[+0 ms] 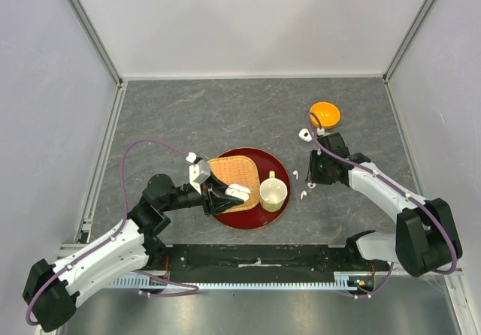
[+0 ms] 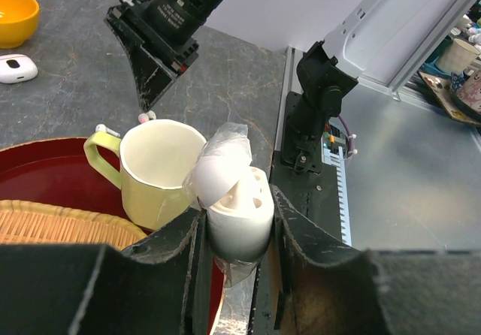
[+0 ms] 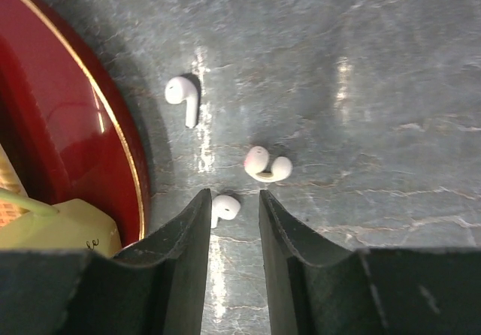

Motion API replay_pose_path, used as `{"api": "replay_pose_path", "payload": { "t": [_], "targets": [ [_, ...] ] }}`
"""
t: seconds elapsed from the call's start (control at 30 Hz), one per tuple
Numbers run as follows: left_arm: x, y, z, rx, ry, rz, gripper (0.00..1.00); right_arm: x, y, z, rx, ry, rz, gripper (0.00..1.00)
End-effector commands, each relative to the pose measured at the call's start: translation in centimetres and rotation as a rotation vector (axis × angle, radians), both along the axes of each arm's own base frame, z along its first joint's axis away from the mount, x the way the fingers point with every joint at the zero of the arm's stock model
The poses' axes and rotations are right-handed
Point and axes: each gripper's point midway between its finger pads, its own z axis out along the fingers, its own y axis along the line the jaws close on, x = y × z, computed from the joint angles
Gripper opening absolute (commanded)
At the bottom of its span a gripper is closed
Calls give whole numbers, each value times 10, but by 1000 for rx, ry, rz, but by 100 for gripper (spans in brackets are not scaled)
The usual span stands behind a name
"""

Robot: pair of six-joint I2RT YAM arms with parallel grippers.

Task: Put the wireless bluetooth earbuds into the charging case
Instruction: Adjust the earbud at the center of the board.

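Note:
My left gripper (image 2: 239, 233) is shut on an open white charging case (image 2: 237, 200), held beside the cream cup (image 2: 154, 171) with its lid tipped back. From above, the case (image 1: 239, 191) hangs over the red tray (image 1: 252, 221) in the left gripper (image 1: 230, 197). My right gripper (image 3: 234, 200) is open just above the table, with one white earbud (image 3: 225, 207) lying between its fingertips near the left one. Another earbud (image 3: 183, 96) lies by the tray rim. A curled white piece (image 3: 267, 167) that looks like two earbuds touching sits just ahead. From above, the right gripper (image 1: 310, 181) hovers over these earbuds (image 1: 304, 195).
The cream cup (image 1: 273, 191) and a wicker mat (image 1: 233, 173) sit on the red tray. An orange bowl (image 1: 325, 113) and a second white case (image 1: 304, 134) are behind the right arm. The tray rim (image 3: 124, 147) lies close to the left of the right fingers.

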Motion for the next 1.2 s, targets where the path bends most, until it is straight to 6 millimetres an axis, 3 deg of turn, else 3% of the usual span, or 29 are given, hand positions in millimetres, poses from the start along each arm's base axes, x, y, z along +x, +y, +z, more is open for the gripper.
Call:
{"api": "replay_pose_path", "payload": {
  "t": [0.0,0.47,1.17],
  "targets": [
    [1,-2,30,-66,-32,3,2,9,23,3,32,-19,79,39],
    [2,-2,28,-64,-28,8,2,7,23,-15,-22,21,86,39],
    [3,-2,27,-58,-29,14,2,33,13,-26,-134,20,65,40]
  ]
}}
